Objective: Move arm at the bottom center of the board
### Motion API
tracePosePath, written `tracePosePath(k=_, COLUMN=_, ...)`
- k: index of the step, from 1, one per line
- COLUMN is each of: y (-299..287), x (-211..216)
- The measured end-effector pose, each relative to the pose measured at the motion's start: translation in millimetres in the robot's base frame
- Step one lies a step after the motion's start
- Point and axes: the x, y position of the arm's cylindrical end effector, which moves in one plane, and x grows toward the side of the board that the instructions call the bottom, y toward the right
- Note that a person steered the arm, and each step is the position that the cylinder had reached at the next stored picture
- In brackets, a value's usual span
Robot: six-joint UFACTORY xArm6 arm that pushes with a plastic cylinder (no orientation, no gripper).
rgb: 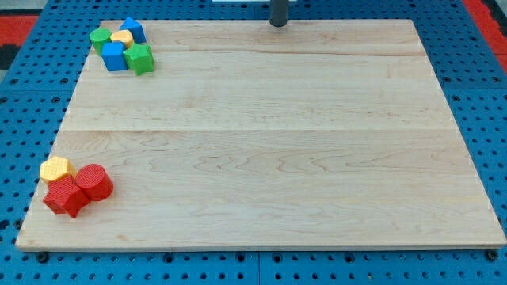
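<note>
My tip is at the top edge of the wooden board, a little right of centre, far from all blocks. At the view's top left sits a cluster: a green cylinder, a yellow block, a blue block, a blue cube and a green block. At the view's bottom left sit a yellow hexagonal block, a red cylinder and a red block, touching one another.
The board lies on a blue perforated table. Red matting shows at the view's top corners.
</note>
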Motion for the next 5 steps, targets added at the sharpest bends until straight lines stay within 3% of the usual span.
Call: tracePosePath(k=5, y=21, x=-1)
